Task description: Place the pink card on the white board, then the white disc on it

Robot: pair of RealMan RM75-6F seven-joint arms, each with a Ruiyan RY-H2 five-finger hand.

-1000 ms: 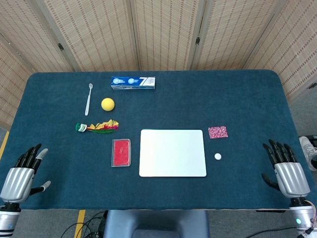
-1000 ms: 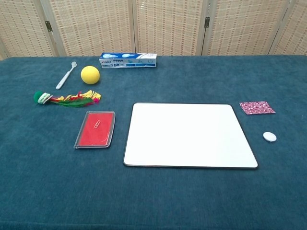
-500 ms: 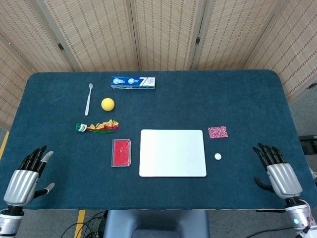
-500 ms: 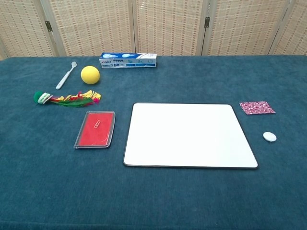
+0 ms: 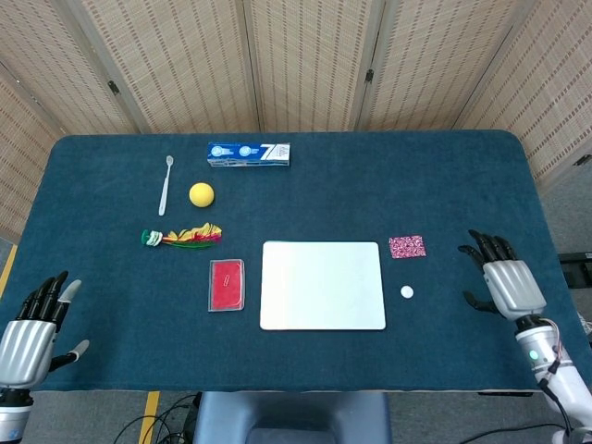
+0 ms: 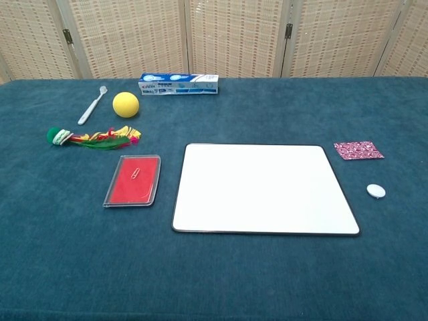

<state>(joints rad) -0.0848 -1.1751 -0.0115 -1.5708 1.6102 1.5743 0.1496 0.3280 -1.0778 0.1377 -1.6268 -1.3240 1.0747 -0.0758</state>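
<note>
Backdrop, head view: woven tan folding screens behind a table [image 5: 444,176] covered in dark teal cloth.
White board, head view: white board [image 5: 322,285] flat at mid-table, nothing on it.
Pink card, head view: pink card [image 5: 407,246] flat on the cloth, just right of the board's far right corner, apart from it.
White disc, head view: white disc [image 5: 407,291] on the cloth, nearer than the card, just off the board's right edge.
Right hand, head view: right hand [image 5: 504,283] over the table's right side, right of card and disc, touching neither; fingers spread, nothing held.
Left hand, head view: left hand [image 5: 28,335] at the near left corner, fingers apart, released, holding nothing.
Other items, head view: red case [image 5: 227,285] just left of the board; feathered toy [image 5: 181,237], yellow ball [image 5: 201,194], white toothbrush [image 5: 166,184] and toothpaste box [image 5: 248,154] farther back on the left.
Chest view: same board [image 6: 264,188] central; card [image 6: 358,150] and disc [image 6: 376,190] to its right, both on the cloth; red case [image 6: 132,180], toy [image 6: 93,138], ball [image 6: 126,104], toothbrush [image 6: 92,105] and box [image 6: 178,84] on the left; neither hand visible.
</note>
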